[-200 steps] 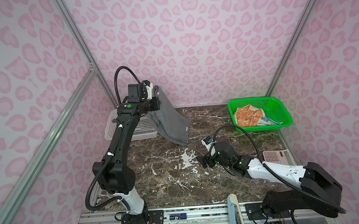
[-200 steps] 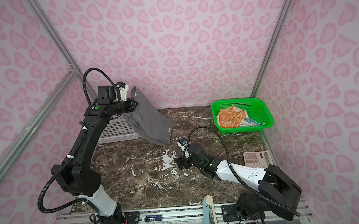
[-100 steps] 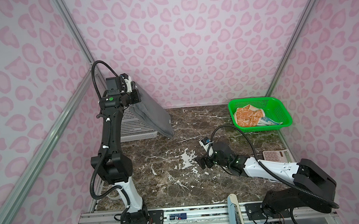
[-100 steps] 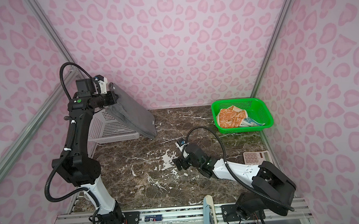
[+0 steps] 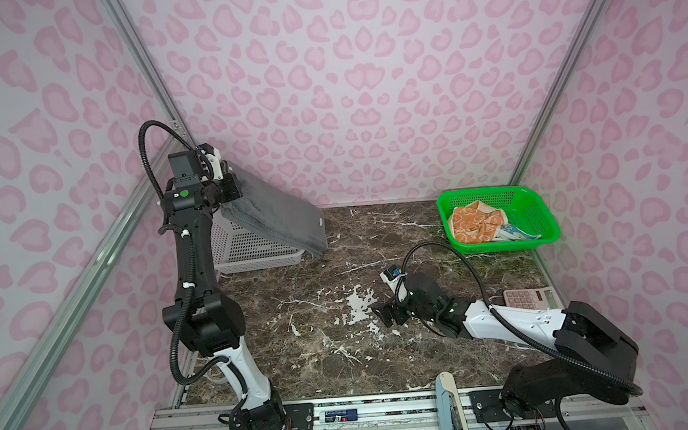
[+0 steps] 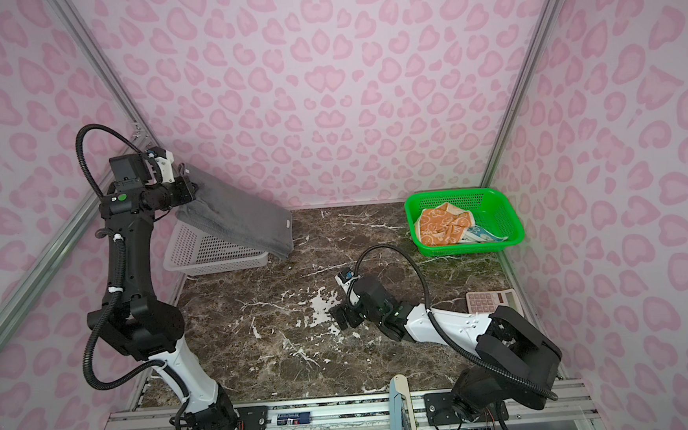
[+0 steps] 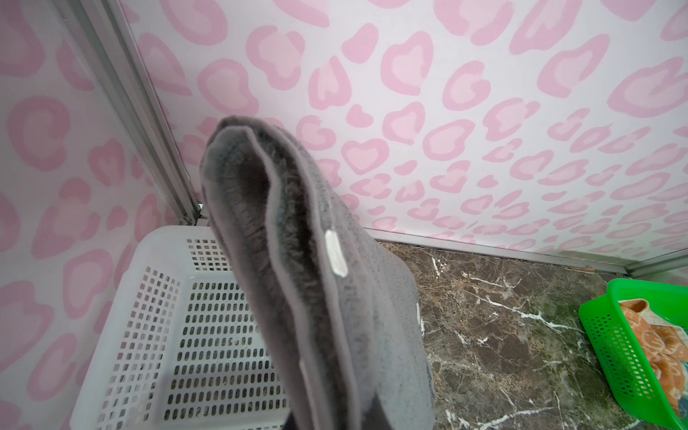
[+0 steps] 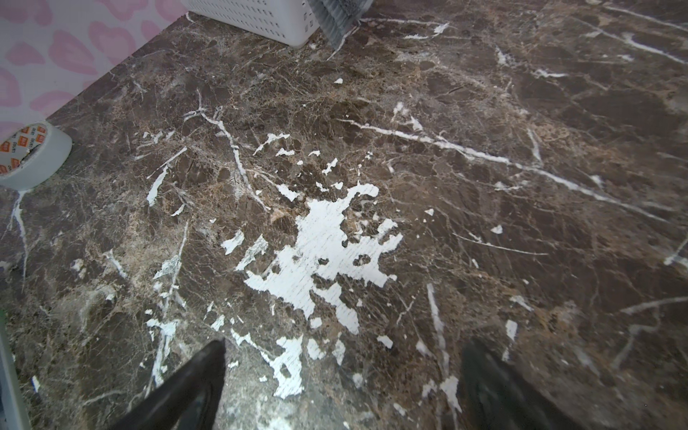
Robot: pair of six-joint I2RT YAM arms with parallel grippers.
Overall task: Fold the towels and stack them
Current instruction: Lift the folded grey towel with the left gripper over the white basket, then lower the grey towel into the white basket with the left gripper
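While the left claw is closed tightly on one end of the folded dark grey towel, the cloth hangs slanted over the white basket at ten o'clock. The right claw stands wide, holding nothing, low over the middle of the surface. The orange towel and the blue towel lie crumpled in the green basket at two o'clock. Print on the tape roll is too small to read. The brown marble surface is worn white; the walls are pink-spotted.

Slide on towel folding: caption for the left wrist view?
Folded dark grey towel hanging above a white basket; across the table, a green basket holding an orange towel.
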